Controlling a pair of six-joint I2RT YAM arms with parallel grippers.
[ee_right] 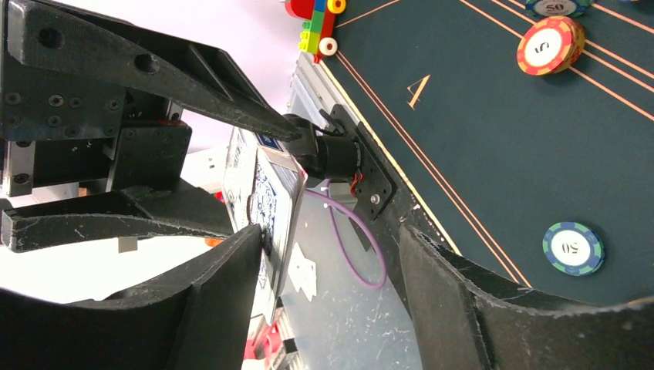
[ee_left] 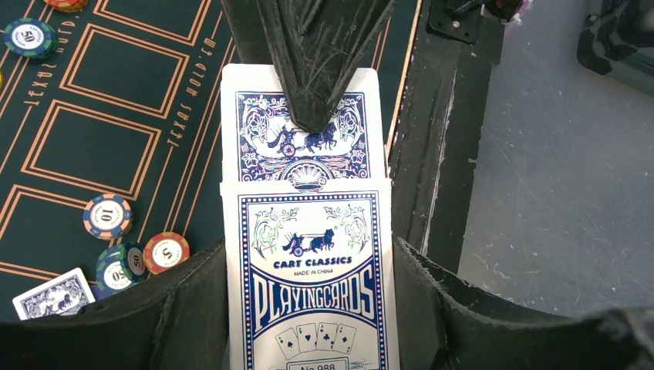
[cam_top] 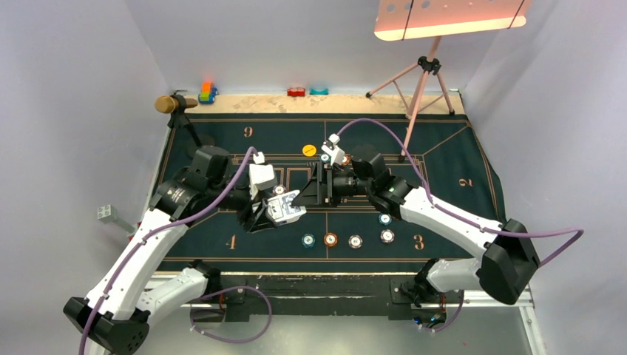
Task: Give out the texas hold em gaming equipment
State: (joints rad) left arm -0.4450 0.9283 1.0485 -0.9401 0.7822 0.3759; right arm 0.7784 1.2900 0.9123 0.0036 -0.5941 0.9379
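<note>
**Top external view.** The card box point(cam_top: 285, 210) is held clear of the mat point(cam_top: 444, 159), above its near-left part. It is pinched by the left gripper point(cam_top: 277, 213). The right gripper point(cam_top: 304, 194) is extended across from the right side and is brought tip to tip with the left one. A row of chips point(cam_top: 356, 241) is laid along the near edge of the mat. A yellow disc point(cam_top: 310, 150) is set toward the far edge.

**Left wrist view.** The box is clamped across its narrow sides, with its long axis directed away from the left wrist. A deck of blue-backed cards point(ee_left: 254, 131) is seen protruding from the far end of the box along that same axis. One finger point(ee_left: 316, 46) of the right gripper is laid over the back of this deck. A loose card point(ee_left: 54, 294) is laid on the mat just beside three chips.

**Right wrist view.** Box and deck are presented edge-on, close against one finger. The right fingers are spread with a wide gap between them, and nothing is pinched.

**Coming move.** The protruding deck is judged to be the item to be drawn. It is located directly ahead of the right gripper, so closure on its flat faces is required, followed by a pull along the box's long axis
</note>
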